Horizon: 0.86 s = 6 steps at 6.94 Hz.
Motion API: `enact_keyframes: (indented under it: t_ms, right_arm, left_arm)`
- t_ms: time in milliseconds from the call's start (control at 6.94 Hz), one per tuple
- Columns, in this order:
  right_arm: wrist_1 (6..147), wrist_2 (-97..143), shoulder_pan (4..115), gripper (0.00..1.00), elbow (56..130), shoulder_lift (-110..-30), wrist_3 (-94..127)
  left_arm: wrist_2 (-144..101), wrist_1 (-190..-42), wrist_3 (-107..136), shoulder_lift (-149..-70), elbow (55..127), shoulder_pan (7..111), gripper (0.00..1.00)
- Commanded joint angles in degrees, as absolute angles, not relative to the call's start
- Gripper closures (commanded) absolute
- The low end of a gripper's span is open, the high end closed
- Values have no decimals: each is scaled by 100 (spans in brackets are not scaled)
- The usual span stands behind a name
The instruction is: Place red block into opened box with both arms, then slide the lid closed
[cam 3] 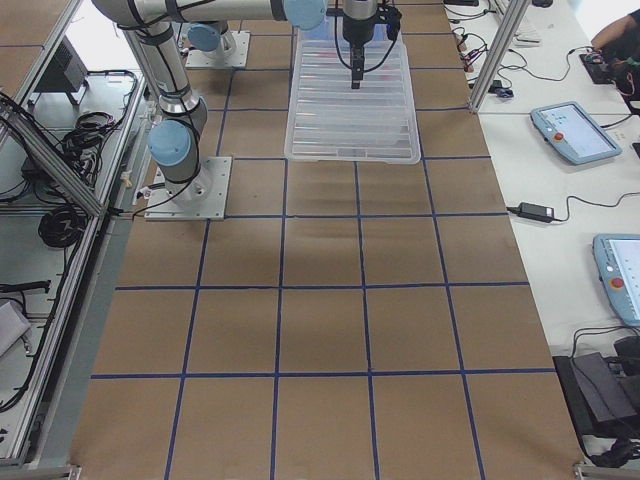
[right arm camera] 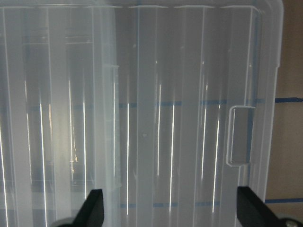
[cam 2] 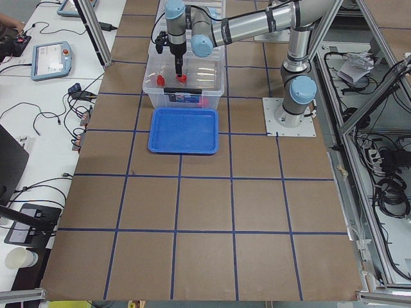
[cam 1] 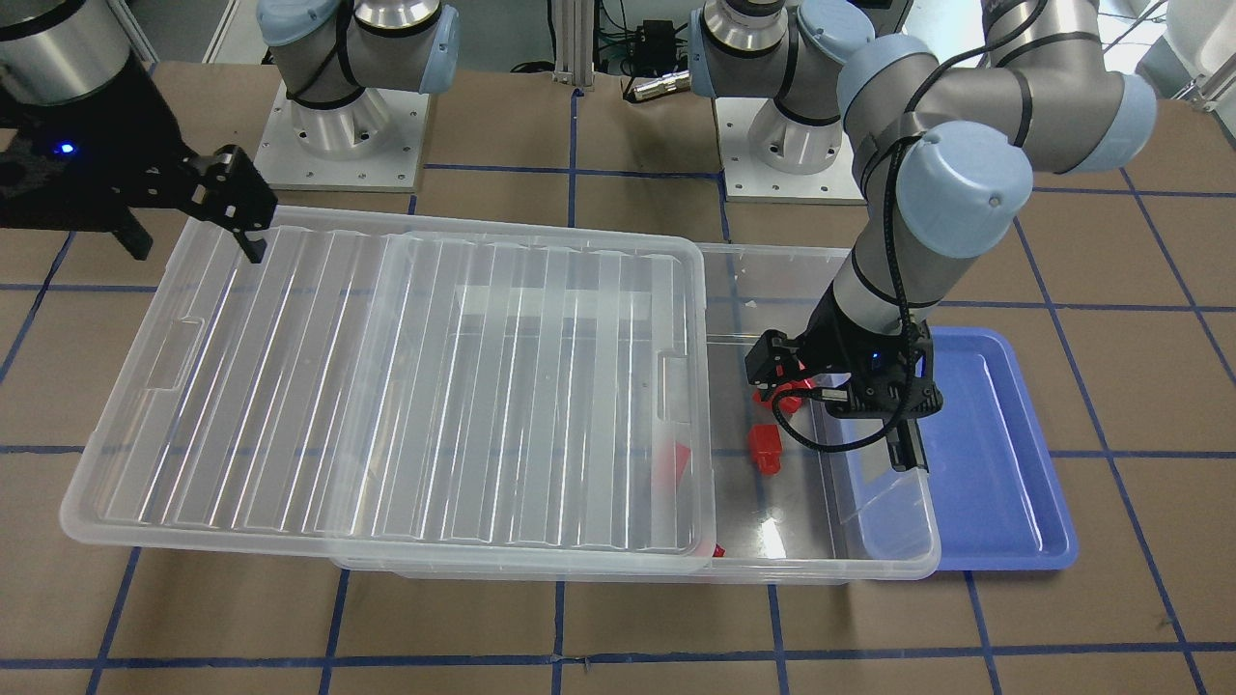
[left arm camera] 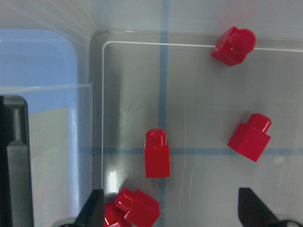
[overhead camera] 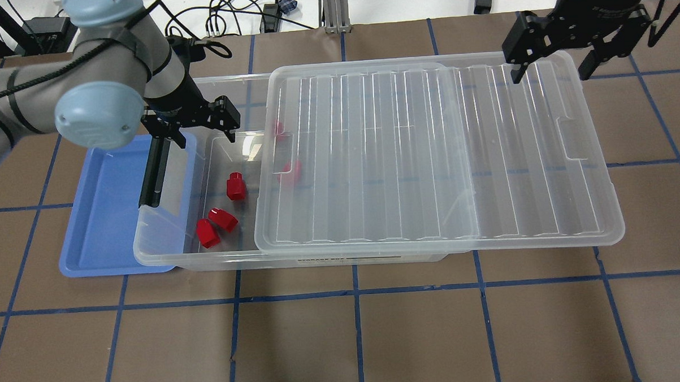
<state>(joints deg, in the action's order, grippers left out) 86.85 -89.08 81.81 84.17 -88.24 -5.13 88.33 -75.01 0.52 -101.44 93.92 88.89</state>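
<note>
Since the lid (overhead camera: 429, 154) covers only part of the box (overhead camera: 218, 262) and overhangs well past the end on the robot's right, the step in hand looks to be sliding it shut; the placing seems done. The lid should travel straight along the box's length toward the open end, kept level so that its rim rides the box walls and does not tip into the opening. The box's open end meets the blue tray (overhead camera: 98, 222), and whether it overlaps the tray's edge or only touches it I cannot tell. Either way a hard push may shove the whole box over the tray, so the push should be slow.

The right gripper (overhead camera: 551, 66) hangs above the lid's overhanging end, jaws spread and holding nothing. It would do well to come down behind that short rim, or into the handle recess (right arm camera: 239, 137), and push from there. The left gripper (overhead camera: 203, 132) is low over the open end, beside the latch bar (overhead camera: 150, 175), fingers apart and empty. It hangs above the lid's path and ought to stay clear, or brace the latch end from outside.

The red block (left arm camera: 157, 153) lies free on the box floor just ahead of those fingertips, among four other red blocks (left arm camera: 249, 137), all low enough for the lid to pass over.
</note>
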Motion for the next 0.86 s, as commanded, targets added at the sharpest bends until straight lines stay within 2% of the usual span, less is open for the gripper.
enact_keyframes:
  t_ms: [0, 432, 720]
  right_arm:
    - [8656, -8956, 7237, 0, 8429, -8763, -1017]
    - [8657, -9088, 5963, 0, 8744, -8536, -2933]
    - [9338, -9474, 5871, 0, 9409, -8429, -3076]
  left_arm:
    - [8833, -8750, 53, -9696, 8651, 8895, 0]
    - [9236, -9009, -383, -9396, 8570, 8895, 0]
    - [9229, -9026, -404, -9299, 8578, 8895, 0]
